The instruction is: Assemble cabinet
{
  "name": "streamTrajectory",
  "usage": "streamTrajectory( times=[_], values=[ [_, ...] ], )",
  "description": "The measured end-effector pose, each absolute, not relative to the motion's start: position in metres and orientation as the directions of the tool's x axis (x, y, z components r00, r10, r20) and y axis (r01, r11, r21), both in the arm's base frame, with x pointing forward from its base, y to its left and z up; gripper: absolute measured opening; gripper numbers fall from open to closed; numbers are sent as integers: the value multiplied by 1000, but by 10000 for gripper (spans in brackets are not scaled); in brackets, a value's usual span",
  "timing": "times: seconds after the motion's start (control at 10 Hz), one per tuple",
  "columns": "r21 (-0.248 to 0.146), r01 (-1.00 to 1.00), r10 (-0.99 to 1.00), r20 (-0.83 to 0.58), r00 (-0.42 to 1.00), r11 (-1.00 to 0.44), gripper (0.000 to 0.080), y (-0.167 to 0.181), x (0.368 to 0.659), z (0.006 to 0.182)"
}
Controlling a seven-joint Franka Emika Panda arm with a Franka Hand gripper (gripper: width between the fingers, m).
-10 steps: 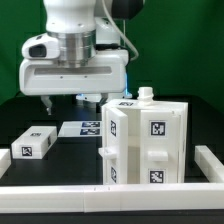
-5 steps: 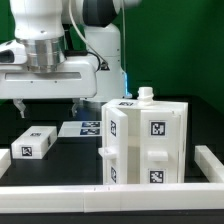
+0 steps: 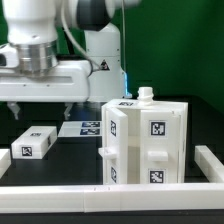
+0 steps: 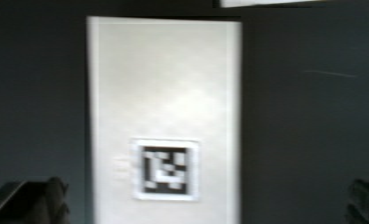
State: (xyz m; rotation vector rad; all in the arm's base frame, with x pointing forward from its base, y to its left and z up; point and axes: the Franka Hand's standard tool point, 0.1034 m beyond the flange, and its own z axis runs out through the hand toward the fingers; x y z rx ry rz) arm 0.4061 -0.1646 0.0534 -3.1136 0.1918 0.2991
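Your exterior camera sat low, close, facing the cabinet (image 3: 145, 140); your wrist camera looked down at a white block (image 4: 163, 120), perhaps the one at the exterior view's left

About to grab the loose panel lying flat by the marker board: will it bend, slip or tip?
Probably stiff: the panel looks like a thick, straight-edged slab. Likely light, since it looks like plastic. Its smooth white faces may slip a little in a grip. Lying flat, it should slide rather than tip if pushed.

Count, ext. view: 1 cabinet (image 3: 145, 140), 1 loose white block (image 3: 33, 142) w/ 2 tags showing, 1 marker board (image 3: 80, 128), 1 white border rail (image 3: 100, 192).
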Motion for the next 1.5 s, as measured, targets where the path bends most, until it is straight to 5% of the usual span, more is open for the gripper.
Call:
streamTrajectory(
  times=[1.5],
  values=[
    [22,-54,-58,-185,981,-998,796,-161,399,20]
  ],
)
